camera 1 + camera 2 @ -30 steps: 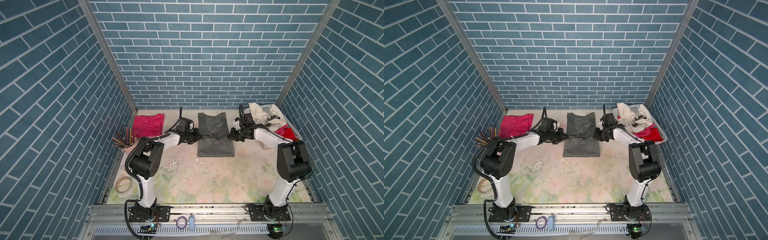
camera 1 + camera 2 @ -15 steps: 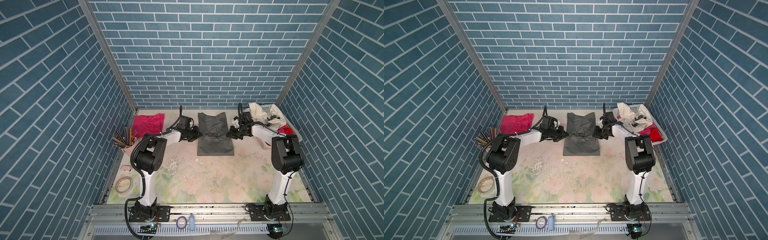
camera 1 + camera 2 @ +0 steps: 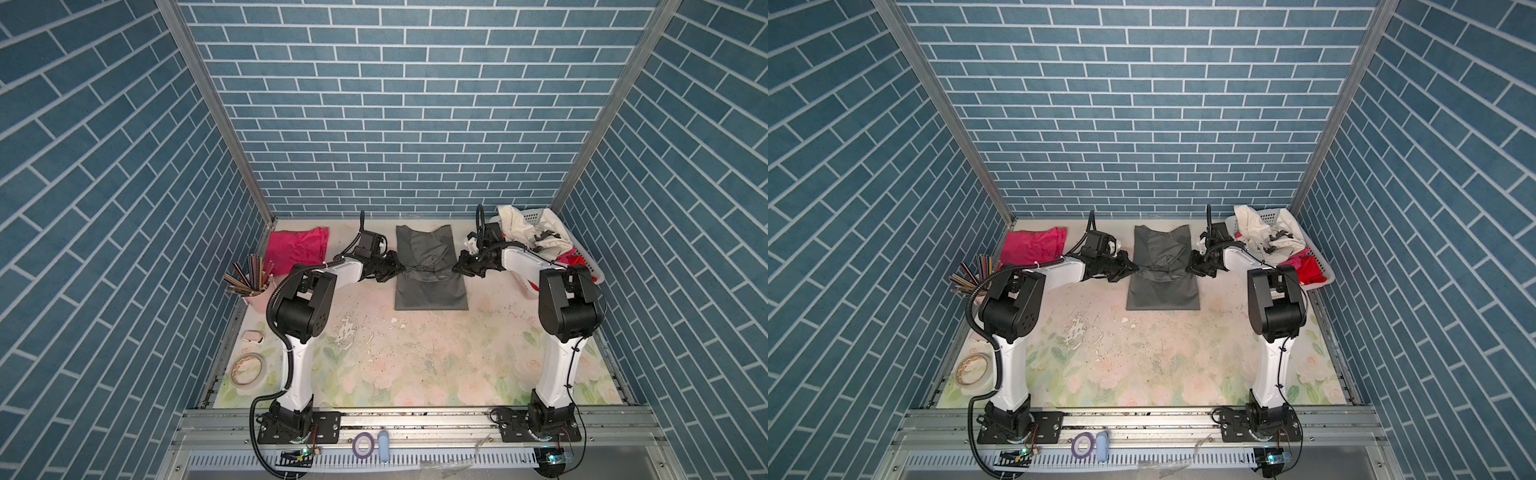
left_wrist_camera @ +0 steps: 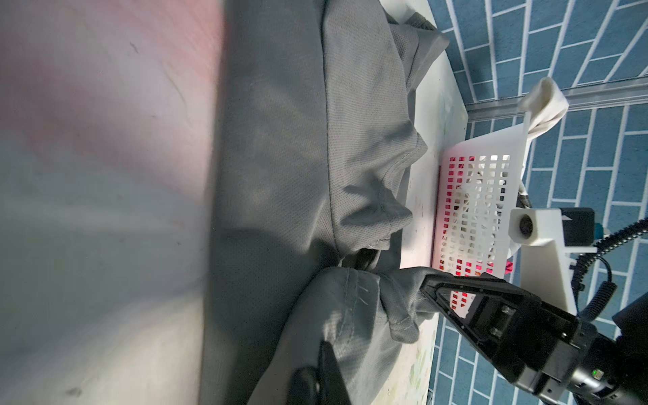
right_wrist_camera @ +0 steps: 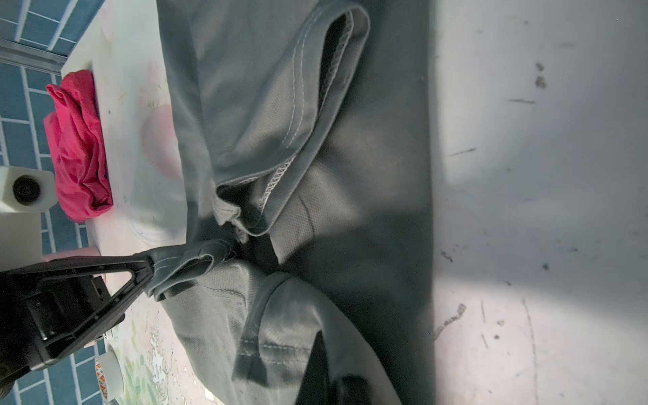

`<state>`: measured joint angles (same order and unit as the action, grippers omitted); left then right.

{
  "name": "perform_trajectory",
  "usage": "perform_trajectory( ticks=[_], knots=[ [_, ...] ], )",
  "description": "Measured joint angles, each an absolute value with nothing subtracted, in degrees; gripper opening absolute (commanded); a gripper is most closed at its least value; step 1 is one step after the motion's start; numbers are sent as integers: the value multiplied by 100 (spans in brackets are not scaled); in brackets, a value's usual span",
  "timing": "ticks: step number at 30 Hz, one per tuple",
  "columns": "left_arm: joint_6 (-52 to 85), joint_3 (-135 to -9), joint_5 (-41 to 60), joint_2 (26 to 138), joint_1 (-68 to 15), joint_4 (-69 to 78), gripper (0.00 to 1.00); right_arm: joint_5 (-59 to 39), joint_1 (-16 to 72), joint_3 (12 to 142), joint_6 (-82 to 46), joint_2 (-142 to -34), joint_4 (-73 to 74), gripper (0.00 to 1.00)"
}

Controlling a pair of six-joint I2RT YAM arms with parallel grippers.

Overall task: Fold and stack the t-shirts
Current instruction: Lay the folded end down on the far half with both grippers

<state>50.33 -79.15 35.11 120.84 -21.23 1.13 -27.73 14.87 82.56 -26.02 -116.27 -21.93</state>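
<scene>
The dark grey t-shirt (image 3: 430, 286) (image 3: 1163, 291) lies on the far middle of the table, with a fold raised across its middle. My left gripper (image 3: 397, 268) (image 3: 1131, 268) is shut on that fold at the shirt's left edge. My right gripper (image 3: 457, 266) (image 3: 1190, 266) is shut on it at the right edge. In the left wrist view my left gripper (image 4: 324, 345) pinches grey cloth (image 4: 298, 157). In the right wrist view my right gripper (image 5: 319, 336) does the same (image 5: 315, 140). The hot pink t-shirt (image 3: 297, 245) (image 3: 1034, 245) (image 5: 77, 147) lies folded at the far left.
A white perforated basket (image 3: 590, 257) (image 3: 1320, 266) (image 4: 473, 210) at the far right holds white and red cloth. A cup of pencils (image 3: 253, 286) and a tape roll (image 3: 248, 369) stand along the left edge. Blue brick walls close three sides.
Both arms' big joints have drawn in toward the middle and stand more upright. The grippers stay shut on the grey t-shirt at nearly the same places.
</scene>
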Motion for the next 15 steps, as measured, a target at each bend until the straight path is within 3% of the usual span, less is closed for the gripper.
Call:
perform_trajectory(
  ticks=[7,8,11,12,14,15],
  knots=[
    [5043,-8167,3581,12199,-2115,71,1,-2895,1424,8482,-2613,-11736,-2185,15],
    [5059,-8226,3607,12219,-2104,71,10,-2952,1406,8527,-2641,-11758,-2180,21],
    [5103,-8501,3730,12383,-2060,54,61,-3225,1315,8683,-2790,-11878,-2119,43],
    [5137,-8635,3785,12473,-2036,19,69,-3369,1262,8748,-2880,-11939,-2078,52],
    [5227,-8884,3920,12648,-1988,-78,75,-3627,1140,8921,-2969,-12088,-2029,65],
    [5277,-8980,4014,12717,-1951,-123,77,-3739,1079,9021,-3028,-12162,-2029,66]
  ],
)
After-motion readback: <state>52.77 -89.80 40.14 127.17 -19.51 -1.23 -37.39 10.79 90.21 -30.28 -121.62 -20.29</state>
